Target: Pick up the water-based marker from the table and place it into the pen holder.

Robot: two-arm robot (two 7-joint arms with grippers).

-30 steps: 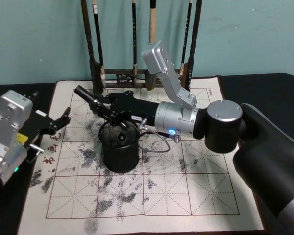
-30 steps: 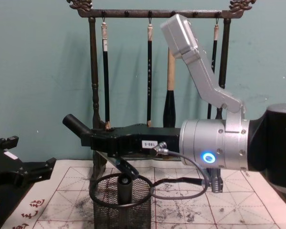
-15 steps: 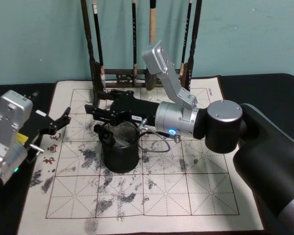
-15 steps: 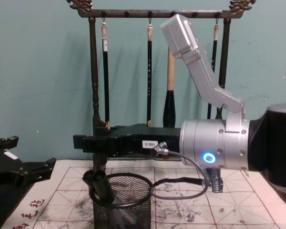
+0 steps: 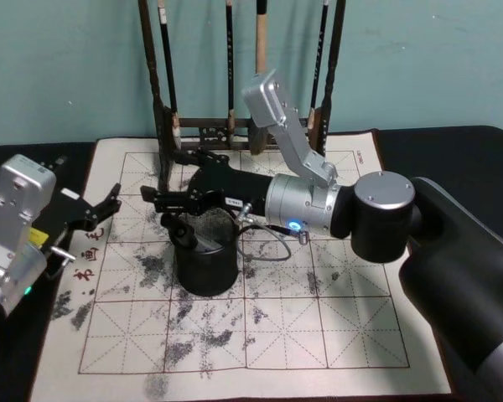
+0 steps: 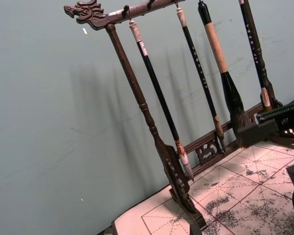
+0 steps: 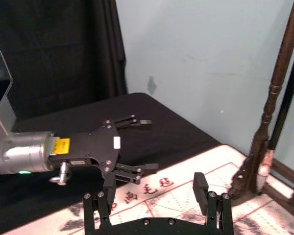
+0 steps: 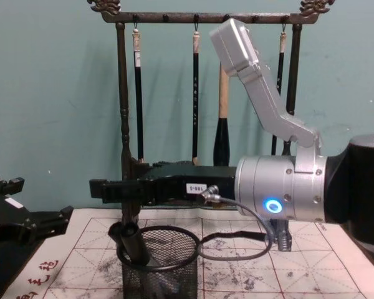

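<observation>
Now the water-based marker (image 5: 183,232) stands inside the pen holder (image 5: 206,261), a black wire-mesh cup on the ink-stained calligraphy mat (image 5: 335,327). The marker leans against the rim at about nine o'clock, its dark cap poking above the edge; in the chest view the marker (image 8: 131,242) tilts toward the robot's left inside the pen holder (image 8: 159,265).

The right hand (image 5: 172,178) hovers just above the cup, toward twelve o'clock of it, its fingers spread apart and holding nothing. In the chest view the right hand (image 8: 106,189) sits level, just over the marker's top and not touching it.

The left hand (image 5: 101,209) waits well off at nine o'clock of the cup, near the mat's edge, its fingers spread and empty; the right wrist view shows the left hand (image 7: 142,147) with the same wide gap.

Behind the mat, at twelve o'clock, rises the dark wooden brush rack (image 8: 121,112) with brushes hanging from it.
</observation>
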